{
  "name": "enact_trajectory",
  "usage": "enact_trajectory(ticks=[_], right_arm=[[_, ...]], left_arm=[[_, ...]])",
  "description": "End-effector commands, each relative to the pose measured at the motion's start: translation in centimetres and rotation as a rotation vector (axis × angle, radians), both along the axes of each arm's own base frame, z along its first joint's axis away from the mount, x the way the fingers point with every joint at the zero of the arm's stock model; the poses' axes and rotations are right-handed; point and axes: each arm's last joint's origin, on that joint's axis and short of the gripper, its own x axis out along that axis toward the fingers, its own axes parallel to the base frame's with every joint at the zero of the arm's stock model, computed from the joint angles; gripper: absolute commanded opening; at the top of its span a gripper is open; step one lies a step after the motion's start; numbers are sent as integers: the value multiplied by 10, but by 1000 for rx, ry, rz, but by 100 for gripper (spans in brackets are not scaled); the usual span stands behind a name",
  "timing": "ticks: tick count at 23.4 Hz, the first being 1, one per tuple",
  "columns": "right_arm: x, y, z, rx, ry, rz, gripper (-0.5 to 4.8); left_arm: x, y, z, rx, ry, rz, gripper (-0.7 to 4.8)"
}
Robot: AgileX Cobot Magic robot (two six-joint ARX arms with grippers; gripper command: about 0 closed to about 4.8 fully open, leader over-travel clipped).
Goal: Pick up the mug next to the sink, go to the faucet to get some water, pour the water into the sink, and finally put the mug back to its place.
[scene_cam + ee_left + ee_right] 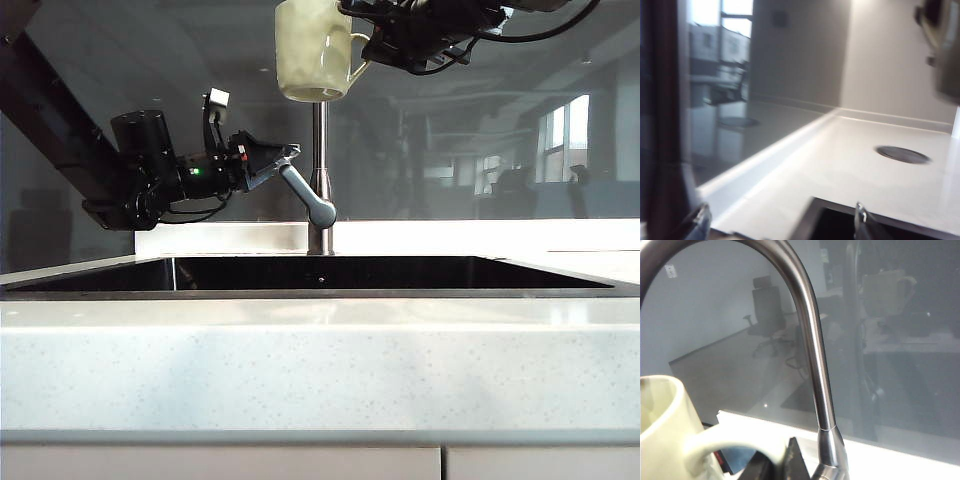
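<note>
My outside camera sits low in front of the counter (320, 370) and looks straight back over the sink (320, 273) at the faucet (320, 200) and the shiny wall. It is close to the counter's front edge. My left wrist camera looks across the counter top from just by the sink's corner (840, 220). My right wrist camera is very near the faucet's (815, 370) curved pipe and the mug (670, 435), facing the wall. The outside and right views share both.
</note>
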Motion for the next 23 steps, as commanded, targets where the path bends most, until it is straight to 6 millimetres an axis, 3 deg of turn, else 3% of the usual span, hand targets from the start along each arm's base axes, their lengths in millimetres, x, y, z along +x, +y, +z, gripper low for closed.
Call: enact_trajectory(ticks=[1, 23], right_arm=[[-5, -1, 18, 50, -91, 3, -5], [-5, -1, 19, 44, -98, 1, -5]], left_arm=[[2, 5, 7, -32, -32, 78, 363], [9, 4, -5, 51, -33, 159, 362]])
